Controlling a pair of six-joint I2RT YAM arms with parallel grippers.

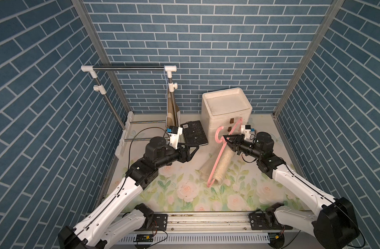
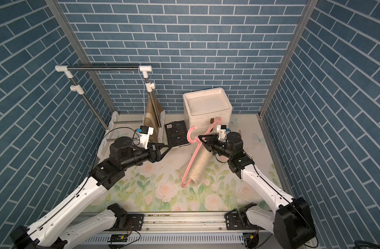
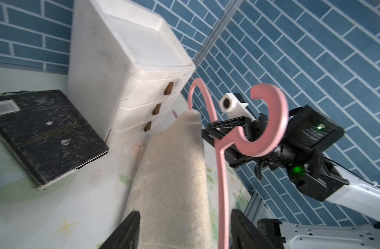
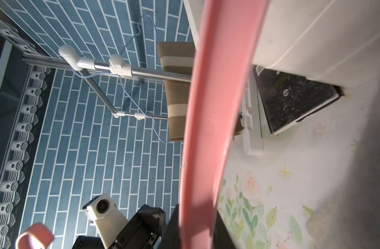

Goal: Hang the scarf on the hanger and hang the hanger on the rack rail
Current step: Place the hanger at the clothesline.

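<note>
while the right gripper (image 1: 227,140) pinches the pink hanger (image 1: 215,170) at its neck, the beige scarf (image 1: 224,159) hangs over it, long axis slanting along the bar above the table (image 1: 180,200), near the left gripper (image 1: 195,151), whose jaws are spread and empty.

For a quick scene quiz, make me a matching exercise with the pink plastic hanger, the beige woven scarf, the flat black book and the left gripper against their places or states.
1 pink plastic hanger
2 beige woven scarf
3 flat black book
4 left gripper

A open, empty
B clamped in the right gripper
C lying flat beside the white drawer chest
D along the hanger, above the floral table

Pairs: 1-B, 2-D, 3-C, 4-A
</note>
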